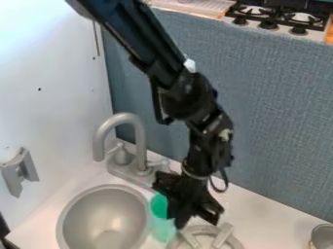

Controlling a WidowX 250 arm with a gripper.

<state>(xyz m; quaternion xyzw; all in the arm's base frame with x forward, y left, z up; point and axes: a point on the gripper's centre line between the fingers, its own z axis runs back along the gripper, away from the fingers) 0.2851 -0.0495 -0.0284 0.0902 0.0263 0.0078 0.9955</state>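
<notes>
Green object (pixel 158 206) beside the gripper, between sink and round grey item

Green object, partly see-through toward its near end, lies on the white counter (pixel 273 204) just right of the round metal sink (pixel 98 209). Black and lowered over the counter, the gripper (pixel 195 222) is at its right side, covering part of it. Whether they touch, how far open the gripper is, and whether it has hold of anything, I cannot tell.

Just to the near side of the gripper is the round grey item (pixel 226 234), with raised bars across it. Behind the sink stands the faucet (pixel 123 117); a metal pot (pixel 322 237) sits at the far right of the counter's near edge.

Judging by position, the step in hand is close work around these items. Any next move calls for small, careful shifts, clear of the faucet and without nudging the green object toward the sink.
</notes>
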